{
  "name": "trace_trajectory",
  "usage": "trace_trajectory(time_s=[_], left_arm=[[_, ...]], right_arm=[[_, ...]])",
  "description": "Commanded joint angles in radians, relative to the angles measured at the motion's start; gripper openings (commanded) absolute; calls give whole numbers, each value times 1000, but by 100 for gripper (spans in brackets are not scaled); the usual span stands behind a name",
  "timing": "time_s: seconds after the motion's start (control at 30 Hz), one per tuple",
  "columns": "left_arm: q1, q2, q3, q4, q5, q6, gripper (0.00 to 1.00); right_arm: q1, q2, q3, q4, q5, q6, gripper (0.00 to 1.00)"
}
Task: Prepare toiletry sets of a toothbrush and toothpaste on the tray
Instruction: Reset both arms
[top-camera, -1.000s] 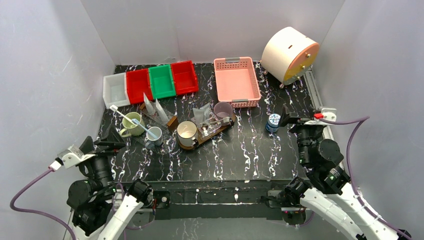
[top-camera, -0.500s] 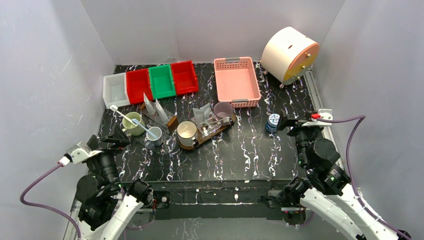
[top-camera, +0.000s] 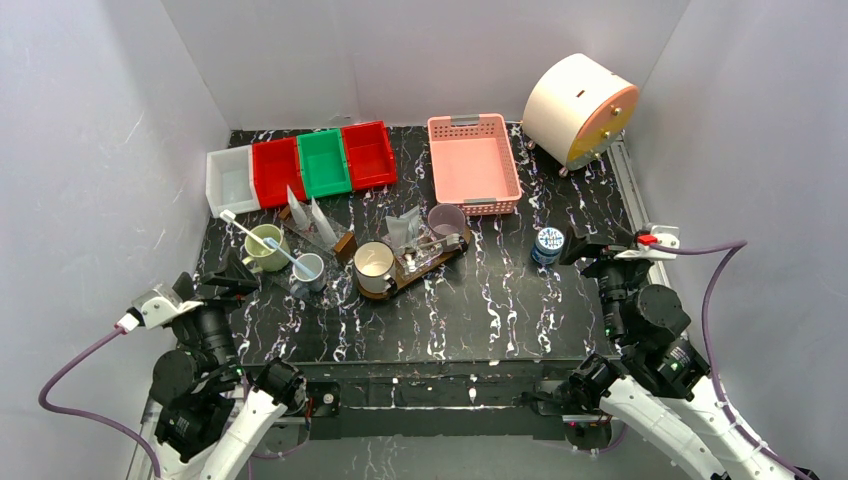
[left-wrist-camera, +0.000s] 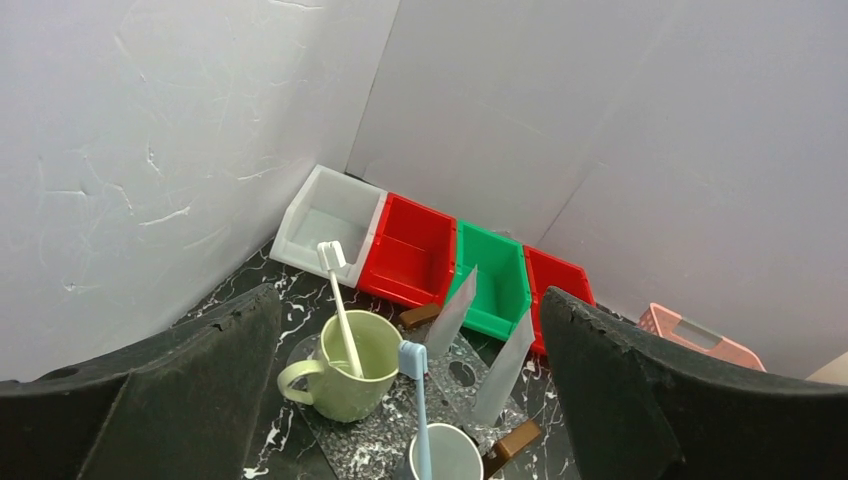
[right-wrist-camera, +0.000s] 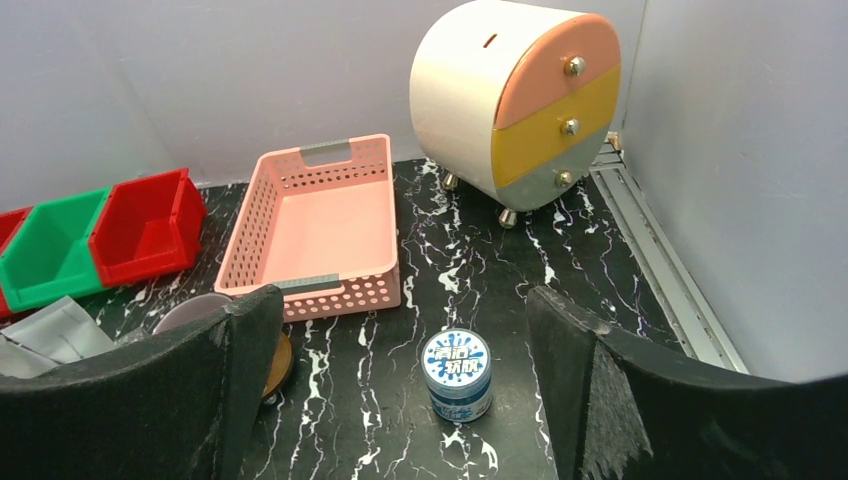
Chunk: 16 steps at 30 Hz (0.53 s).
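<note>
The dark-brown tray (top-camera: 402, 284) lies mid-table and carries a beige mug (top-camera: 373, 265), a purple mug (top-camera: 447, 218), clear bags (top-camera: 403, 228) and small items too fine to name. To its left stand a green mug (left-wrist-camera: 345, 365) with a white toothbrush (left-wrist-camera: 340, 310) and a grey mug (left-wrist-camera: 445, 455) with a blue toothbrush (left-wrist-camera: 418, 400). My left gripper (top-camera: 228, 277) (left-wrist-camera: 410, 300) is open and empty, just short of those mugs. My right gripper (top-camera: 583, 250) (right-wrist-camera: 402, 298) is open and empty, facing a blue jar (right-wrist-camera: 457, 375). No toothpaste tube is clearly visible.
Two clear bags (left-wrist-camera: 505, 365) stand behind the mugs beside a small brown block (top-camera: 345, 245). White, red and green bins (top-camera: 300, 168) line the back left. A pink basket (right-wrist-camera: 320, 225) and a round drawer unit (right-wrist-camera: 515, 90) sit at the back right.
My left arm has moved a little forward and right toward the mugs. My right arm has shifted slightly right and back from the blue jar. Both grippers stay open.
</note>
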Motion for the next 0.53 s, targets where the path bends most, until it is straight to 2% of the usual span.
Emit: trace_trajectory(time_s=[0.0,0.5], left_arm=[[-5,0,24,-10,-26,2,98],[-5,0,42,-14,-30,15,98]], right_arm=[[-1,-10,28,19,-27,-17,99],[-2,-10,40,5,-66,-39,99]])
